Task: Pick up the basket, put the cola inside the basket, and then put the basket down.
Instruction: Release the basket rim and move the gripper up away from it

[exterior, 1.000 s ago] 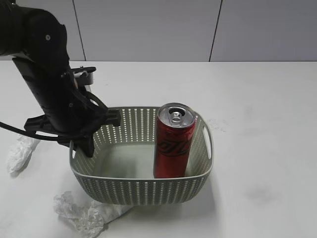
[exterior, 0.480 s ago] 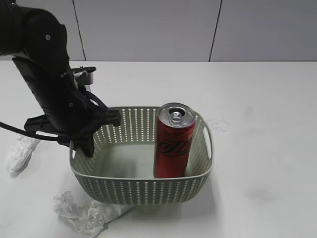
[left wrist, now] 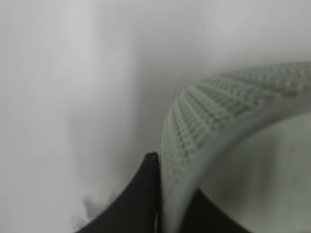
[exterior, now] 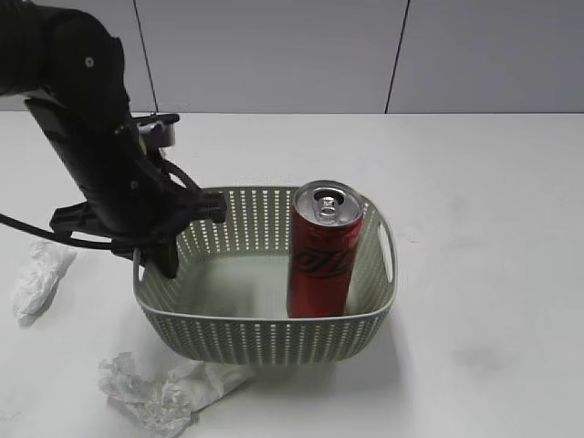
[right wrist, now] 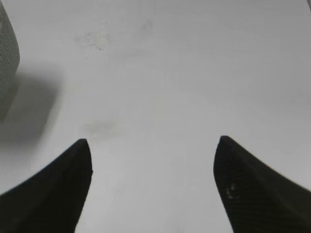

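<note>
The pale green slotted basket (exterior: 274, 342) is in the middle of the white table, with a shadow under it. The red cola can (exterior: 324, 255) stands upright inside it, against the right half. My left gripper (exterior: 157, 260) is shut on the basket's left wall, one finger outside and one inside. In the left wrist view the gripper (left wrist: 172, 179) pinches the blurred basket wall (left wrist: 209, 111). My right gripper (right wrist: 153, 145) is open and empty over bare table, and only a corner of the basket (right wrist: 7, 58) shows at its left. The right gripper is out of the exterior view.
A crumpled white wrapper (exterior: 160, 392) lies at the basket's front left corner. Another white crumpled piece (exterior: 36, 278) lies at the far left. A grey panelled wall (exterior: 365, 55) stands behind the table.
My left arm and the basket with the can in it have moved up a little in the exterior view. The grip on the left wall is unchanged.
</note>
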